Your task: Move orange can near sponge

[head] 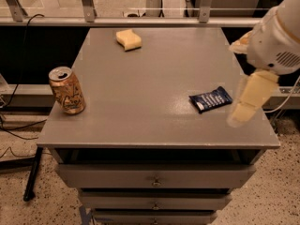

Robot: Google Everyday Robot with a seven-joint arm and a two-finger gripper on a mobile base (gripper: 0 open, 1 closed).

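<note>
Orange can: upright at left edge, near front-left corner.
Sponge: near back edge, well apart from can.
Gripper: over right edge, beside blue packet; fully open; nothing seen held.

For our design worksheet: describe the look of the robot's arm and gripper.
The arm is a rounded white shell with a slotted vent. The gripper, over the right edge of the table, is cream-yellow, long and tapered.
</note>
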